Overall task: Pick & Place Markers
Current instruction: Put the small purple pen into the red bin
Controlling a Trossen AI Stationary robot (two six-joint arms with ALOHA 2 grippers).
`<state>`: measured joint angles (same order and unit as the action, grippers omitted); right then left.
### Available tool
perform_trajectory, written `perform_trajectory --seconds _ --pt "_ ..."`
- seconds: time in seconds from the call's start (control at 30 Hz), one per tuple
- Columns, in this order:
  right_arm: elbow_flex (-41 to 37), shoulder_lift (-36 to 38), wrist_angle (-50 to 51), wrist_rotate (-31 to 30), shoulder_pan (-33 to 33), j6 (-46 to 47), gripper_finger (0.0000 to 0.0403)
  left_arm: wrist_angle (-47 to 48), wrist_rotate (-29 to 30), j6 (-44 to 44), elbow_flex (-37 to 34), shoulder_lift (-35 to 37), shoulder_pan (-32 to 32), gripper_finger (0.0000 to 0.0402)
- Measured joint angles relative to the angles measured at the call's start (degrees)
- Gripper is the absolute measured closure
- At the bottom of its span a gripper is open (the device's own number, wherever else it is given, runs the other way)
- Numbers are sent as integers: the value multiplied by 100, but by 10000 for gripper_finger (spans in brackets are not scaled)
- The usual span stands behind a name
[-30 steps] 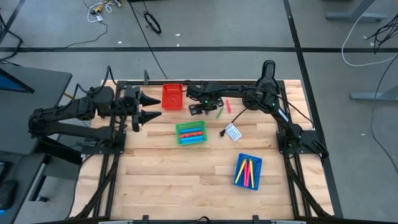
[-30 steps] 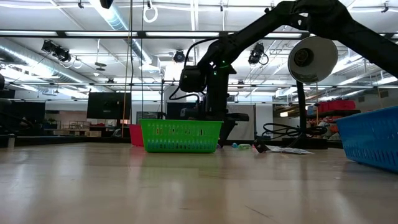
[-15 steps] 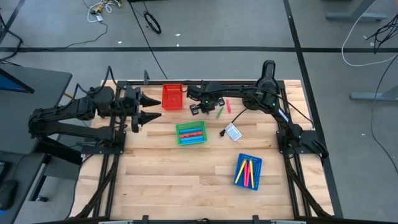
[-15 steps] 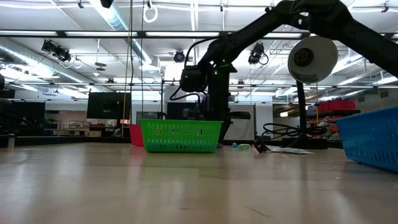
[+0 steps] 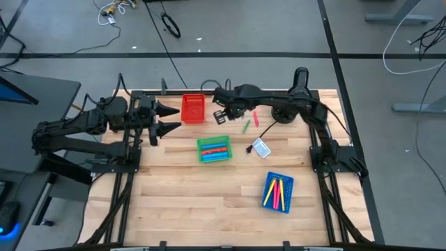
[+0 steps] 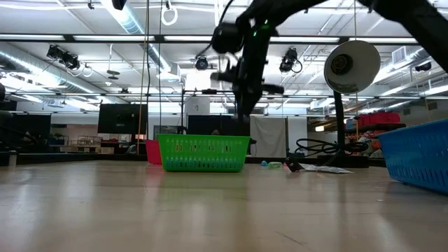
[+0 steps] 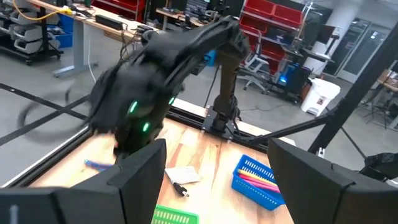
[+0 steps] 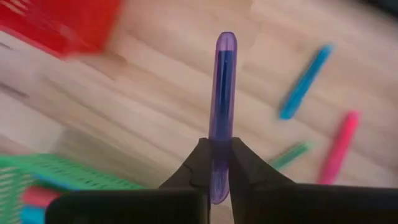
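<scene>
Purple translucent marker (image 8: 222, 106), slim, round-tipped

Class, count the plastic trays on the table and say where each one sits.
3: red tray at the top edge in the high view, green tray near the middle, blue tray lower right. None seems hidden.

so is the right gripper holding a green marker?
No, in the right wrist view the right gripper is shut on a purple marker; a green marker lies on the table.
</scene>
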<state>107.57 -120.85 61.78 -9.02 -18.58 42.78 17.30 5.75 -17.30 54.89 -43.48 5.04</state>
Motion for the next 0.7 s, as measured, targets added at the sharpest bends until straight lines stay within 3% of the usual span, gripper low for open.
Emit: perform_trajectory --seconds 0.3,0.7 --pt "2 1281 -396 -217 270 -746 384 -298 128 48 2 0 -2 117" --pt "4 2376 -2096 -188 771 -2163 384 -787 517 295 0 -2 0 117"
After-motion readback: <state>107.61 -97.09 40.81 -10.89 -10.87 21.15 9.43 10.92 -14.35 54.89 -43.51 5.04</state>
